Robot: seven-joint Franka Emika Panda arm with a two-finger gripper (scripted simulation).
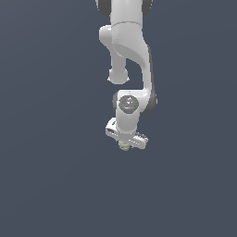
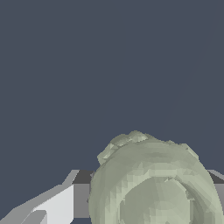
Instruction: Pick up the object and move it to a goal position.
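The object (image 1: 123,146) is a small pale greenish-beige lumpy item. In the exterior view it peeks out just under the white hand of my gripper (image 1: 125,144), near the picture's middle, and most of it is hidden by the hand. In the wrist view the object (image 2: 153,183) fills the space between my fingers, with ridged knobbly edges. A finger (image 2: 52,205) shows on each side of it and touches it. The gripper is shut on the object and holds it off the plain grey ground.
The white arm (image 1: 132,55) comes down from the top middle of the exterior view. Plain dark grey ground (image 1: 55,176) lies all around. No goal marker shows.
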